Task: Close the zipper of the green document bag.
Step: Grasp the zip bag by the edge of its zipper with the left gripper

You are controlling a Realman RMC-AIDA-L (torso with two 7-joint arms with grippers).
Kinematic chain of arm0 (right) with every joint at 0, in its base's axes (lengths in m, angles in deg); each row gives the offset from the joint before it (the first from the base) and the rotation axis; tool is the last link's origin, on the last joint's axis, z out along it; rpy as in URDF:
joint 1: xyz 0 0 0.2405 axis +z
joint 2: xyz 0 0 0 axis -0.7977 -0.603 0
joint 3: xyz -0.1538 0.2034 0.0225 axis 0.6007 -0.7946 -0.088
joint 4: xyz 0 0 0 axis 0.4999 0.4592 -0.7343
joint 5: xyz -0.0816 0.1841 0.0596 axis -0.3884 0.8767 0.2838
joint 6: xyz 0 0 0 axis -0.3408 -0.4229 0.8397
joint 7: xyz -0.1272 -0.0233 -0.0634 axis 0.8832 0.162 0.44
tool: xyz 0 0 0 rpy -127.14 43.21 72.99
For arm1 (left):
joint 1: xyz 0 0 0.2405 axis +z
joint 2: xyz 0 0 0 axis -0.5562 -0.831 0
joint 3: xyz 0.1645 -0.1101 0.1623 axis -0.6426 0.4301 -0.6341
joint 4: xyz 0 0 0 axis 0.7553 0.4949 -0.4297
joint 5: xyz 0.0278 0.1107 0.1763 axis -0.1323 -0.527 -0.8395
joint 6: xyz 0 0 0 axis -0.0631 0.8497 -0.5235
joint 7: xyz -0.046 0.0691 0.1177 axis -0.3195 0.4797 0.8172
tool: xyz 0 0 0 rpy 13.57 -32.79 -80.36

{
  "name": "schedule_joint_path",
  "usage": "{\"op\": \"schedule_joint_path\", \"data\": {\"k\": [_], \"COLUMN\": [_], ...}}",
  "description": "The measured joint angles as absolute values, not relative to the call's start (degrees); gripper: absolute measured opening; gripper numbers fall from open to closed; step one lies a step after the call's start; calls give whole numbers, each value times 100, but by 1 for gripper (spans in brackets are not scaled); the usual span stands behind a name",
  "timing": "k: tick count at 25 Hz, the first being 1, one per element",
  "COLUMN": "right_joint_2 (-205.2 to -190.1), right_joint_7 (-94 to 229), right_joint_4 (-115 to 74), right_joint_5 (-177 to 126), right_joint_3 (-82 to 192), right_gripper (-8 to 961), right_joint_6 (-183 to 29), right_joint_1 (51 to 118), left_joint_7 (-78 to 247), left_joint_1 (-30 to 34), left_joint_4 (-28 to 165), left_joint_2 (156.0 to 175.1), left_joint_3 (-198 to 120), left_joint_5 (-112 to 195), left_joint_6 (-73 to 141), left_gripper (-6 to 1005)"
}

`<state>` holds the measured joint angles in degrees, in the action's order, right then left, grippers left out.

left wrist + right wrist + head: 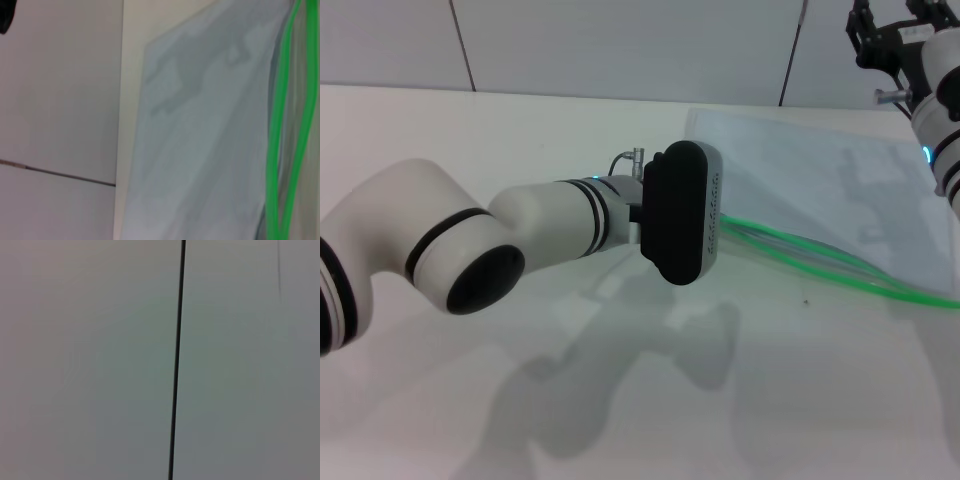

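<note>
Reaching my left arm [570, 225] across the white table [520, 130], its wrist sits just beside the near end of the blue-grey document bag [820, 170], which lies flat at my right. The zipper [840, 265] gapes, two green strips apart. My right gripper [895, 40] hangs raised at the far right corner; both claws are part open.

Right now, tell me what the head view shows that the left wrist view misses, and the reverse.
Head view only: the white left arm reaching toward the bag, and the right pincer raised at the far right. Left wrist view only: a close look at the two bright green zipper strips, parted by a gap. Both: those strips and the flat translucent pale blue-grey document bag on the white table.
</note>
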<state>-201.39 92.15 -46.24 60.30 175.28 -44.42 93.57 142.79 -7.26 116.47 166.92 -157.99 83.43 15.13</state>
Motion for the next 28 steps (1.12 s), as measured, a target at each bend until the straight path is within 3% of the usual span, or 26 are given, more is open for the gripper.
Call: {"op": "schedule_joint_path", "data": {"k": [19, 28], "right_joint_2": [-20141, -20141], "right_joint_7": [9215, 9215], "right_joint_4": [-4701, -4708], "right_joint_5": [6030, 6030], "right_joint_3": [17563, 17563], "right_gripper": [614, 614], "right_joint_6": [-4441, -4441], "right_joint_1": [9363, 9377], "left_joint_7": [14276, 14240], "left_joint_1": [-968, -1013], "left_joint_4": [11213, 11139], "left_joint_2": [16699, 16716], "left_joint_3": [-15805, -15970], "left_joint_5": [8404, 8414], "left_joint_6": [1863, 1901], "left_gripper": [661, 610]}}
